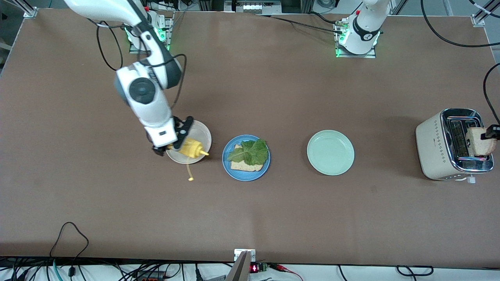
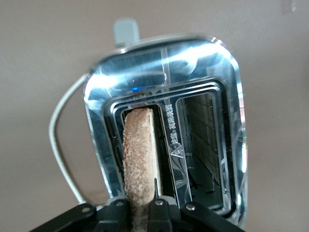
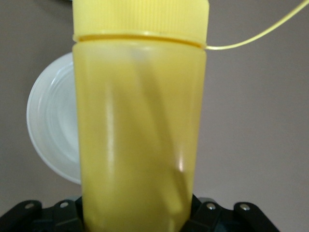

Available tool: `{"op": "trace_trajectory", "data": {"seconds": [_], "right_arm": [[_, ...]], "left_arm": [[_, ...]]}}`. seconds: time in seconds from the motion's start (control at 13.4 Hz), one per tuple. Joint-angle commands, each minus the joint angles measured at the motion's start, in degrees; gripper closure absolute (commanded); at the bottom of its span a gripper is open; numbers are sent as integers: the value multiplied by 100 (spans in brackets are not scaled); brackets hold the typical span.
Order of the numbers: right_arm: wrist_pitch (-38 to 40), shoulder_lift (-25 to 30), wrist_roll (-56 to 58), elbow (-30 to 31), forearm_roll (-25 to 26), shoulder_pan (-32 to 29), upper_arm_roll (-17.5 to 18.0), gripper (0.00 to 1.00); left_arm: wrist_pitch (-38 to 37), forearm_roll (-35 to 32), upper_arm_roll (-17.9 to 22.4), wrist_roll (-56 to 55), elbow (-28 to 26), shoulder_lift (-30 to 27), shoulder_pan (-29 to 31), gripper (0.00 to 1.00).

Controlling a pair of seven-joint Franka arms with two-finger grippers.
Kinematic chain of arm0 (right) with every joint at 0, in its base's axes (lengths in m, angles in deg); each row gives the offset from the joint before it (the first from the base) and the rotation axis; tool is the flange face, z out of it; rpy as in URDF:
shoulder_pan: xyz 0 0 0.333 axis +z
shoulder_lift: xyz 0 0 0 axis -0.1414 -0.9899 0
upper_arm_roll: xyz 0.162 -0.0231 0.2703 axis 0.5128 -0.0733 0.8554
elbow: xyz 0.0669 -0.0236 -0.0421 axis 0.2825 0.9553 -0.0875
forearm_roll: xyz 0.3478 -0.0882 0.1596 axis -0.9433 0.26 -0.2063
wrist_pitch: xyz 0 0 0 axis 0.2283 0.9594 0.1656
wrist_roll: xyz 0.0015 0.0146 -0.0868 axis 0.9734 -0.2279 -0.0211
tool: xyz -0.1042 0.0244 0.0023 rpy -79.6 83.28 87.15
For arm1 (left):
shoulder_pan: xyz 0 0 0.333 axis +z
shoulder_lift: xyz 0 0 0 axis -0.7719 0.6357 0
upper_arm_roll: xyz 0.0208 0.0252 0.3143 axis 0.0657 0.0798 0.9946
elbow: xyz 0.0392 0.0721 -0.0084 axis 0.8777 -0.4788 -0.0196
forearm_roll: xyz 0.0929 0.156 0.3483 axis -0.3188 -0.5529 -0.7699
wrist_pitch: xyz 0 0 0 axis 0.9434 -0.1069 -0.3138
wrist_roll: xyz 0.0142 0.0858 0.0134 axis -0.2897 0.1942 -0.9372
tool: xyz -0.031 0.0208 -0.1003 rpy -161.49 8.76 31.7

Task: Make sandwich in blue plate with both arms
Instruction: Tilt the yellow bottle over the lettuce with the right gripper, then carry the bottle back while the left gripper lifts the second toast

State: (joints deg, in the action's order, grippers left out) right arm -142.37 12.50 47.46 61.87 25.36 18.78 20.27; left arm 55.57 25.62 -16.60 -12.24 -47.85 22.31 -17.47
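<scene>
The blue plate (image 1: 235,170) holds one toast slice (image 1: 245,166) with a green lettuce leaf (image 1: 250,152) on top. My left gripper (image 1: 489,135) is shut on a second toast slice (image 1: 477,142) that stands in a slot of the toaster (image 1: 433,146). In the left wrist view the fingers (image 2: 163,209) clamp the slice (image 2: 140,150) over the toaster's chrome top (image 2: 207,72). My right gripper (image 1: 179,144) is shut on a yellow squeeze bottle (image 1: 191,148), tilted over the cream plate (image 1: 203,134), nozzle toward the blue plate. The bottle (image 3: 140,121) fills the right wrist view.
An empty pale green plate (image 1: 330,152) lies between the blue plate and the toaster. The bottle's cap hangs on a thin yellow tether (image 1: 190,173). The cream plate (image 3: 53,125) shows beside the bottle. The toaster's cord (image 2: 58,140) runs along the table.
</scene>
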Motion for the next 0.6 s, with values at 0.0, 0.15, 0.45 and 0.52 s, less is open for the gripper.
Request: {"op": "trace_trajectory", "data": {"seconds": [0.0, 0.15, 0.45, 0.52], "right_arm": [[416, 560, 1717, 121, -1062, -754, 106, 100], [680, 701, 3010, 121, -1827, -1326, 106, 100], [1374, 780, 5427, 139, -3172, -2459, 106, 99], [1550, 737, 6034, 156, -3463, -2758, 88, 99]], "left_arm": [[-743, 76, -317, 448, 702, -467, 25, 99], [-1384, 76, -704, 468, 1196, -556, 16, 99], [-2308, 181, -1888, -671, 1154, -943, 8, 99], [-2241, 294, -2214, -1049, 997, -934, 8, 99]]}}
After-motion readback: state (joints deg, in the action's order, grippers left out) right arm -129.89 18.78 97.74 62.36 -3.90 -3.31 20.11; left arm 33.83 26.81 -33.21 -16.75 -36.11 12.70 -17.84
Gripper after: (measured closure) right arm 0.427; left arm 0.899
